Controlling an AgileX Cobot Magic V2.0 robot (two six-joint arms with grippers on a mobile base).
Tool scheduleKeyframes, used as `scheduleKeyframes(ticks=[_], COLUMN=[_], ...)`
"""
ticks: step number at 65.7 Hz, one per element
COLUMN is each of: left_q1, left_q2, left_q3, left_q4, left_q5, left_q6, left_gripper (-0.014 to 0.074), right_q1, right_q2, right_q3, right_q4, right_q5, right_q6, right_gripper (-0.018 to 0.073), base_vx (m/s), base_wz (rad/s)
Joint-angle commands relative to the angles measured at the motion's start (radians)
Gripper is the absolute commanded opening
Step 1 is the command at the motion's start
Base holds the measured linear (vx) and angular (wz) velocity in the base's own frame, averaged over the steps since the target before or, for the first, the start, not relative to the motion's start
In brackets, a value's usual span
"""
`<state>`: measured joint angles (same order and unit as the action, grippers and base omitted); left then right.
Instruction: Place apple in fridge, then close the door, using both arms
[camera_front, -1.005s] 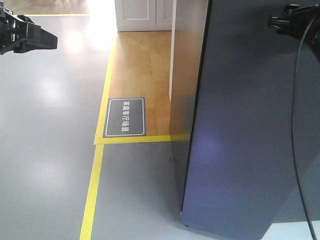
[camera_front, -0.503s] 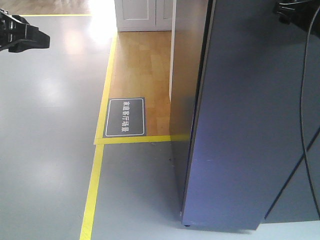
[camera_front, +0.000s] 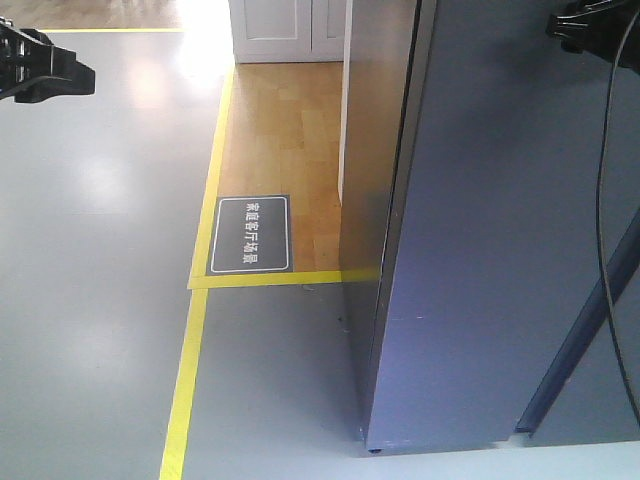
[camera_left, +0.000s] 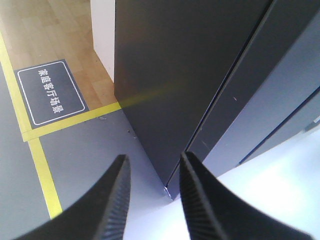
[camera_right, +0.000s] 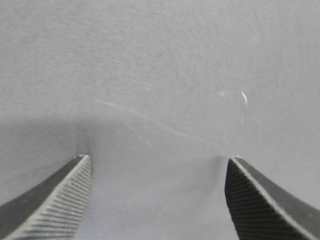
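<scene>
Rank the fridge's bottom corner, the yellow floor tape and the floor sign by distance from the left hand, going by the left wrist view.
From the left hand:
1. Fridge bottom corner, just beyond the fingertips, centre.
2. Yellow floor tape, to the left on the grey floor.
3. Floor sign, farthest, upper left inside the taped corner.

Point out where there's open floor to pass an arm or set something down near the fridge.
Widest free patch: the grey floor left of the yellow tape, under the left tool. A narrower strip of wood floor lies between the tape and the fridge, partly taken by the floor sign. The right side is tight: the right tool is close to the door.
</scene>
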<state>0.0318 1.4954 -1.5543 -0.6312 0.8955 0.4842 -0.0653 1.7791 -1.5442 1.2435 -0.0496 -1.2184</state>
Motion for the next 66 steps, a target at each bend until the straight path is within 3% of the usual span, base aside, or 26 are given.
scheduleKeyframes(ticks=[1, 15, 32, 46, 66], left_q1=[0.000, 0.000, 0.000, -0.003, -0.003], left_q2=[-0.038, -0.038, -0.038, -0.040, -0.169], left_q3=[-0.032, -0.032, -0.032, -0.032, -0.031], left_q4=[-0.037, -0.037, -0.038, -0.039, -0.021], left_q5=[-0.076, -0.138, -0.109, 0.054, 0.138], left_q6=[-0.011, -0.022, -0.097, -0.114, -0.112], left_gripper=[0.0251, 0.0242, 0.0145, -0.0010, -0.0007], right_q1=[-0.006, -0.005, -0.005, -0.005, -0.005], right_q2=[-0.086, -0.209, -0.377, -0.489, -0.640], right_q3=[-0.038, -0.038, -0.037, -0.033, 0.017], right_q4=[-0.008, -0.031, -0.031, -0.038, -0.188], right_q5=[0.021, 0.294, 0.717, 0.956, 0.973], right_q6=[-0.018, -0.017, -0.014, 0.018, 0.129], right_gripper=[0.0504, 0.0360, -0.0018, -0.0005, -0.0004], base_vx=[0.00, 0.00, 0.00, 0.00, 0.00], base_wz=[0.00, 0.00, 0.00, 0.00, 0.00])
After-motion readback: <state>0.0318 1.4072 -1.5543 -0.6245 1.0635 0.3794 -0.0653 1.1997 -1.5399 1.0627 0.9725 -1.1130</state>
